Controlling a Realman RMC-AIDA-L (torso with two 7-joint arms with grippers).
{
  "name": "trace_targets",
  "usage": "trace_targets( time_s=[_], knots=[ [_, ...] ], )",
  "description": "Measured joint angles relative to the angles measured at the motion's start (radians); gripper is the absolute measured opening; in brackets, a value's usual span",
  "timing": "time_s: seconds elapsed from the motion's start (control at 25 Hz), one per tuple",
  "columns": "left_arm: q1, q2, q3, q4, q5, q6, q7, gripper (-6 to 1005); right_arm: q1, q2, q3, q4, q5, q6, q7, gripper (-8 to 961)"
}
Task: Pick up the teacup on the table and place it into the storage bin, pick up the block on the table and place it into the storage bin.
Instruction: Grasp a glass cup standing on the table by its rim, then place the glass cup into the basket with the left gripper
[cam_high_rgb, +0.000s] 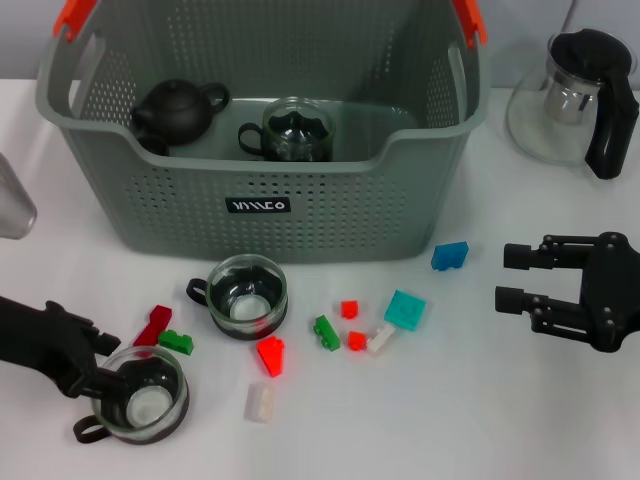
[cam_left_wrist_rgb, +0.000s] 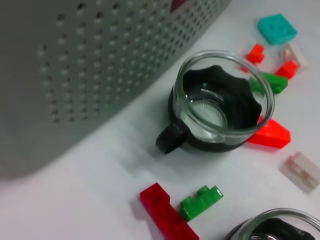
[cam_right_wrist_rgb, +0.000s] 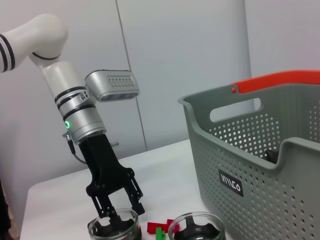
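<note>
Step in hand: teacup pickup, left side; looks like the grab stage, not the lift.
Left tool (cam_high_rgb: 105, 372): down at the near-left teacup (cam_high_rgb: 140, 405), fingers straddling the rim by the look of the right wrist view (cam_right_wrist_rgb: 116, 212); they are closing but have not pinched the glass yet.
Near-left teacup: sits on the tabletop (cam_high_rgb: 450, 420), handle pointing toward the near edge, base not lifted as far as I can see.
Second teacup (cam_high_rgb: 243, 295): on the tabletop just in front of the storage bin (cam_high_rgb: 300, 215), untouched; clear in the left wrist view (cam_left_wrist_rgb: 220, 102), handle toward the left.
Storage bin: back centre, grey, holes all over, orange handle tops; already holds a dark teapot (cam_high_rgb: 175, 108) and one more glass cup (cam_high_rgb: 295, 130).
Blocks: scattered between the cups and the right arm; red block (cam_high_rgb: 270, 355), green block (cam_high_rgb: 326, 332), teal block (cam_high_rgb: 405, 310), blue block (cam_high_rgb: 449, 255), whitish block (cam_high_rgb: 260, 402), more small ones near the cups. None in the bin that I can see.
Right tool (cam_high_rgb: 520, 280): open, hanging clear at the right, well apart from any block; idle.
Glass kettle (cam_high_rgb: 575, 95): far right, behind the right arm, not part of the job.
Next move calls for: firm pinch on the cup rim, straight lift, carry over the bin's front wall, lower beside the cup already inside.
Risk: thin glass rim could slip; red and green blocks lie just beside the cup.
</note>
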Motion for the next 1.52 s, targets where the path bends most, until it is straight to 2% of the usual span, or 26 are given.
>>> trace_targets(
  time_s=[0.28,0.48,0.68,0.92,1.0,1.04,1.12,1.16,1.32,1.4,1.52],
  knots=[
    [-0.004,0.002,0.051,-0.003,0.023,-0.018,-0.059,622,-0.004,0.000,0.000,0.000,-0.001,0.000,-0.002,534],
    [-0.007,-0.001,0.101,-0.007,0.057,-0.040,-0.102,377,-0.007,-0.002,0.000,0.011,-0.001,-0.001,-0.015,534],
    [-0.007,0.000,0.100,0.001,0.051,-0.032,-0.113,177,-0.010,-0.002,0.000,0.012,-0.001,-0.001,-0.016,534],
    [-0.008,0.003,0.086,0.022,0.023,0.018,-0.110,46,-0.010,-0.003,0.000,0.012,-0.001,-0.001,-0.024,534],
    [-0.009,0.006,0.067,0.027,-0.004,0.041,-0.099,49,-0.011,-0.003,0.000,0.012,-0.001,-0.001,-0.025,534],
    [-0.023,0.020,-0.027,0.016,-0.104,0.117,-0.045,50,-0.011,-0.003,0.000,0.013,-0.001,0.000,-0.025,534],
    [-0.036,0.033,-0.092,-0.017,-0.165,0.166,-0.011,53,-0.010,-0.003,0.000,0.014,-0.001,0.000,-0.025,533],
    [-0.056,0.052,-0.167,-0.073,-0.231,0.210,0.027,55,-0.010,-0.003,0.000,0.016,0.000,0.000,-0.025,533],
    [-0.106,0.111,-0.361,-0.273,-0.459,0.286,0.110,60,-0.008,-0.003,0.000,0.022,-0.001,-0.004,-0.024,533],
    [-0.123,0.121,-0.405,-0.317,-0.574,0.295,0.114,63,-0.008,-0.004,0.000,0.022,-0.001,-0.005,-0.021,533],
    [-0.173,0.129,-0.409,-0.291,-0.682,0.289,0.044,68,-0.004,-0.005,0.000,0.023,-0.001,-0.005,-0.018,533]
  ],
)
